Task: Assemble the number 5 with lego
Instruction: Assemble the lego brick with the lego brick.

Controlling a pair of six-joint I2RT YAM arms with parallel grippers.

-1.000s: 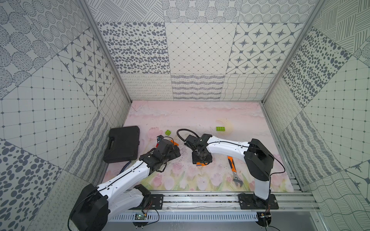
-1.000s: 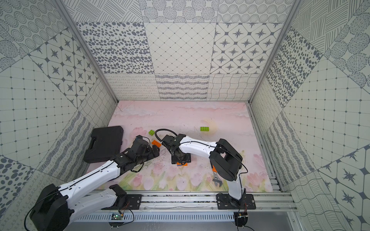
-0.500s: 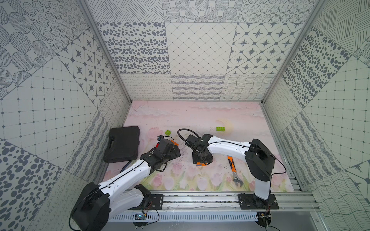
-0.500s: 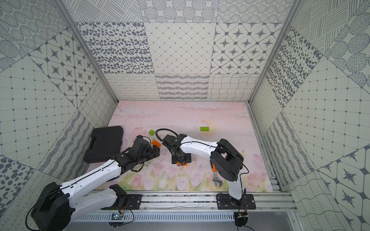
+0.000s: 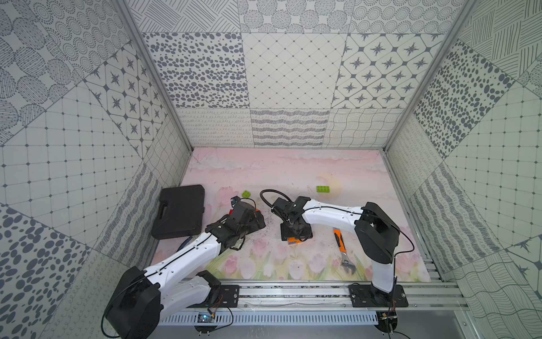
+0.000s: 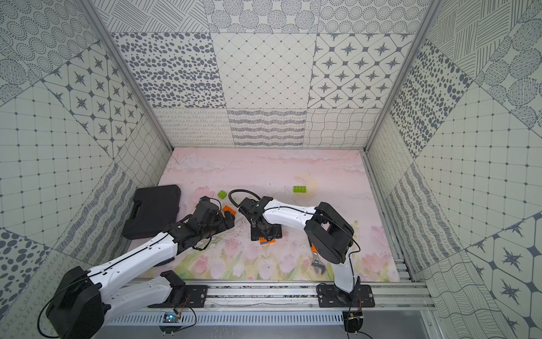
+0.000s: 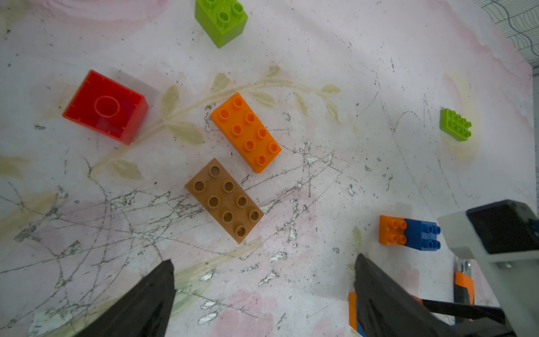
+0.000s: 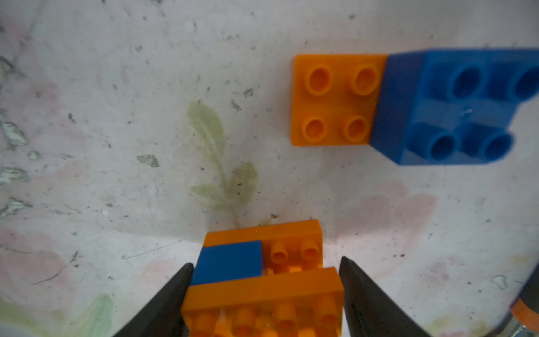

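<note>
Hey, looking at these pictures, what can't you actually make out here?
- Orange and blue stack: right wrist view, near end cut off by the frame edge.
- Same stack in a top view: right gripper covers most.
- Wrench: handle partly hidden behind the right arm in the top right view.

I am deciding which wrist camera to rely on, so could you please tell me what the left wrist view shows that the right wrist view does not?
Only the left wrist view shows the loose red square brick, orange oblong brick, brown oblong brick and two lime green bricks.

Only the right wrist view clearly shows the stacked orange-and-blue assembly between the right gripper fingers, which stand slightly off its sides.

Both show the small joined orange and blue pair on the floral mat.
</note>
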